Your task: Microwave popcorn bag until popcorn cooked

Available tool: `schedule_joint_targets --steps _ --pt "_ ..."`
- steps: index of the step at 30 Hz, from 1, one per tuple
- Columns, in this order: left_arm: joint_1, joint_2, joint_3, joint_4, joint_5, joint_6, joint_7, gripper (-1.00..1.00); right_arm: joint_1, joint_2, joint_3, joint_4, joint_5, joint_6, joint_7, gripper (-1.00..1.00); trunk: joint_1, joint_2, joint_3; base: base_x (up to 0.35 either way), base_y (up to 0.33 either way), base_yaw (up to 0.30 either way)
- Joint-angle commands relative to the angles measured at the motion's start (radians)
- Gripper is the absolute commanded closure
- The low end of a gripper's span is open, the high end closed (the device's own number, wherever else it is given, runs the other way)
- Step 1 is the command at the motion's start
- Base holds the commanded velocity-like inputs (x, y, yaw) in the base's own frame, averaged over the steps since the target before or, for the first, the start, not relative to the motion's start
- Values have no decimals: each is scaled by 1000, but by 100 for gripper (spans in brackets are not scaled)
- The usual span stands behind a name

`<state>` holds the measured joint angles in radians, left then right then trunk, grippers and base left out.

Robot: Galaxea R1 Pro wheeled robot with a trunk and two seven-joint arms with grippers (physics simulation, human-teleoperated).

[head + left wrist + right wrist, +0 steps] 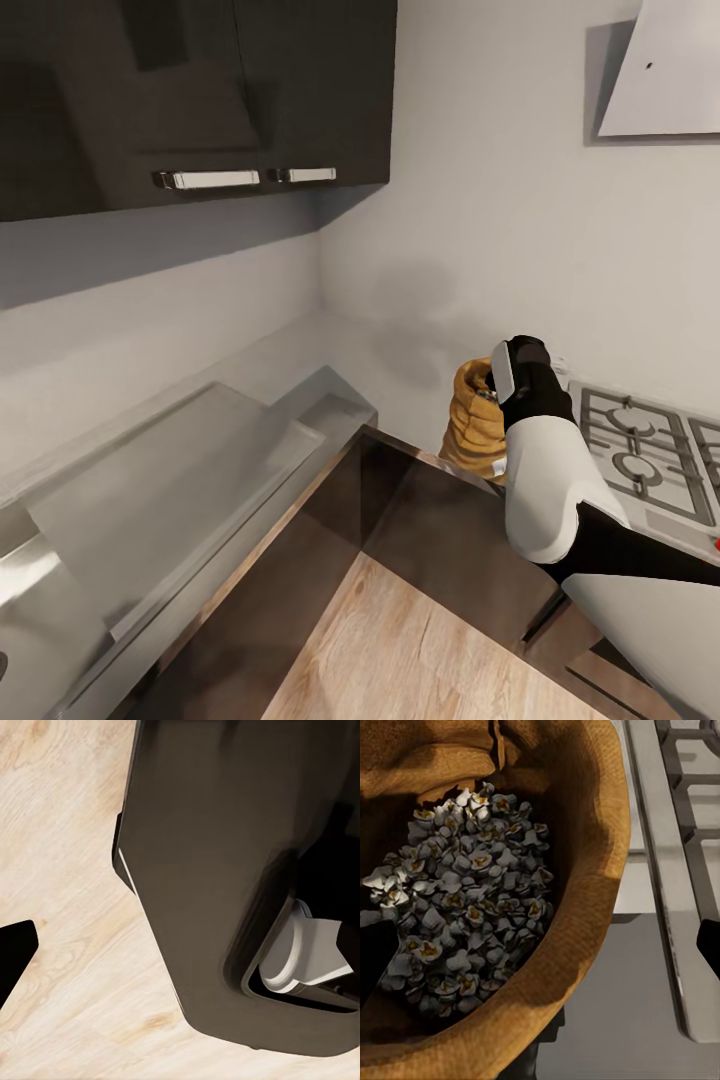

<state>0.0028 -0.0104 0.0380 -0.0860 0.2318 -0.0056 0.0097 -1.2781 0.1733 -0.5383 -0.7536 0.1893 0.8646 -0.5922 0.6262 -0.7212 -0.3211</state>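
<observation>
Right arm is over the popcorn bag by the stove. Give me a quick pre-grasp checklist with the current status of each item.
1. Right arm's wrist above the popcorn bag: ok in the head view.
2. Bag upright on the countertop, mouth open: ok; popcorn heaped inside.
3. Right gripper open and straddling the bag's rim: cannot tell; the fingers are barely in frame.
4. Clearance from the stove grate: ok; the bag stands beside it, not on it.
5. Microwave located and door open: cannot tell.
6. Left gripper free: cannot tell; the left wrist view gives floor and a dark body.
</observation>
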Motion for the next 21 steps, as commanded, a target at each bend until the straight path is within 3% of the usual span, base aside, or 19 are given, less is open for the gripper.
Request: schedule_joint_targets --steps 1,21 --pt "0 0 3 -1 3 -1 1 -100 -1 1 -4 -1 10 7 5 -100 0 -1 -1 0 0 0" --pt "0 0 3 -1 4 -1 2 -100 -1 0 -69 42 8 4 10 -100 0 -1 -1 0 0 0"
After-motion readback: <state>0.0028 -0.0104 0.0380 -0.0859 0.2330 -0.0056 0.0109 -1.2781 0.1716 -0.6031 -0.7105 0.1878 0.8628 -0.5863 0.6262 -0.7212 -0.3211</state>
